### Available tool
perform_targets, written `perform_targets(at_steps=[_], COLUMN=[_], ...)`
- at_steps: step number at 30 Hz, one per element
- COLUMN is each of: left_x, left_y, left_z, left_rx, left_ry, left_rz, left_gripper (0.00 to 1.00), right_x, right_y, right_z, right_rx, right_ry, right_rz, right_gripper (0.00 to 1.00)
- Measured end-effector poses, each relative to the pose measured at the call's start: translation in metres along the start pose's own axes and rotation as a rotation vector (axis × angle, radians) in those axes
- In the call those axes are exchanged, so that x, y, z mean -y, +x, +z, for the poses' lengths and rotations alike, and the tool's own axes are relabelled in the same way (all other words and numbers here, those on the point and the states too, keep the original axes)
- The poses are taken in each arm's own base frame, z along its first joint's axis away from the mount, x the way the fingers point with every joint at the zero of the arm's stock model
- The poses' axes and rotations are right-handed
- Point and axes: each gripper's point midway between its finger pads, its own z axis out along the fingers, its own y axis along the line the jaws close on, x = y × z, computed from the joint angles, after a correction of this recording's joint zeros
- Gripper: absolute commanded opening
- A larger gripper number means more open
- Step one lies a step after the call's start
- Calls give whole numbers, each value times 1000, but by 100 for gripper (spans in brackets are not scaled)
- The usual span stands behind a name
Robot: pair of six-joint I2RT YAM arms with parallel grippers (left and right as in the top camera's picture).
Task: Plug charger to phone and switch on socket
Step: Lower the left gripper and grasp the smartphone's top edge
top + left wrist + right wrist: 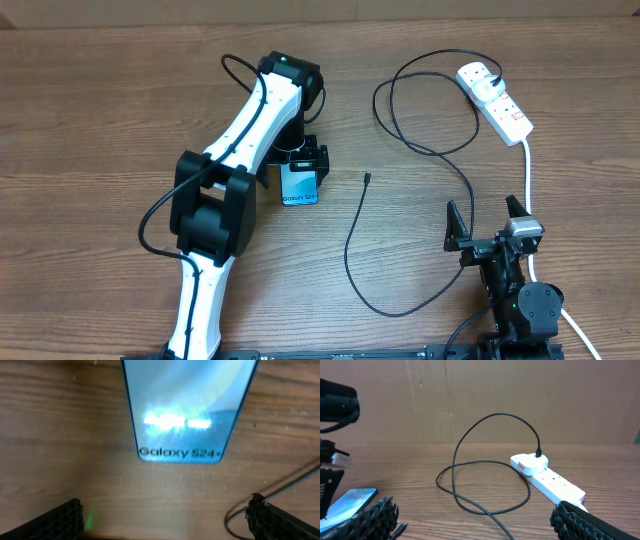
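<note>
The phone (299, 188) lies flat on the table, blue screen up, with "Galaxy S24+" at its near end. My left gripper (302, 160) hovers right at the phone and is open. In the left wrist view its fingertips (165, 520) have wood and a bend of black cable between them, and the phone (187, 405) lies just beyond. The charger cable (352, 250) runs from its black plug (497, 80) in the socket (497, 103) in loops to its loose connector tip (367, 179), right of the phone. My right gripper (488, 222) is open and empty, near the front right.
The socket's thick white cord (527, 170) runs down past my right arm. In the right wrist view the socket (547, 477), a cable loop (485, 467), the phone (347, 500) and the connector tip (397, 530) all show. A cardboard wall (520, 395) stands behind the table.
</note>
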Motion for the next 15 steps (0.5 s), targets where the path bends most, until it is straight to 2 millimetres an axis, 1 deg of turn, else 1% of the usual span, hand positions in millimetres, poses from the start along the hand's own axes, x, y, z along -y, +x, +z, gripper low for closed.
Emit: perform_targets(at_steps=[2, 7, 10, 12, 14, 15], left_x=[-2, -6, -2, 3, 8, 13], left_y=[8, 34, 48, 53, 50, 45], left_z=[-12, -70, -95, -100, -95, -87], left_rx=[11, 146, 232, 278, 302, 312], left_ry=[8, 74, 103, 101, 99, 101], left_rz=[4, 28, 53, 57, 56, 55], left_gripper=[99, 99, 100, 100, 99, 100], right_x=[0, 0, 0, 0, 0, 0], right_y=[0, 0, 0, 0, 0, 0], right_z=[0, 0, 0, 0, 0, 0], right_rx=[1, 1, 0, 0, 0, 1], right_ry=[0, 0, 0, 0, 0, 0], right_rz=[0, 0, 0, 0, 0, 0], right_gripper=[100, 100, 100, 100, 100, 100])
